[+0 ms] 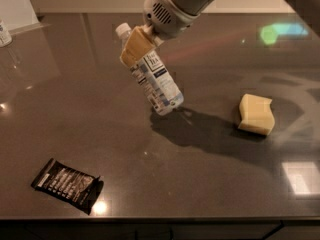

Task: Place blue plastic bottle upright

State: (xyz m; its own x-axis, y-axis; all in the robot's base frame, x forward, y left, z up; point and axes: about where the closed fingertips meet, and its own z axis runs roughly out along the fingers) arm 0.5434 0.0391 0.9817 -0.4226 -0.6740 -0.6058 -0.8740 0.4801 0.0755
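The blue plastic bottle (pixel 155 79) is clear and bluish with a white cap at its upper left and a white label with a dark blue band. It is tilted, cap up and to the left, with its base held in the air above the dark table (pixel 150 184). My gripper (pixel 136 46) is shut on the bottle's neck end, and one tan finger pad (pixel 135 45) shows across the bottle just below the cap. The arm comes in from the upper right.
A pale yellow sponge block (pixel 256 114) lies on the table to the right of the bottle. A flat black snack wrapper (pixel 65 185) lies near the front left edge. Another small bottle (pixel 4 33) stands at the far left edge.
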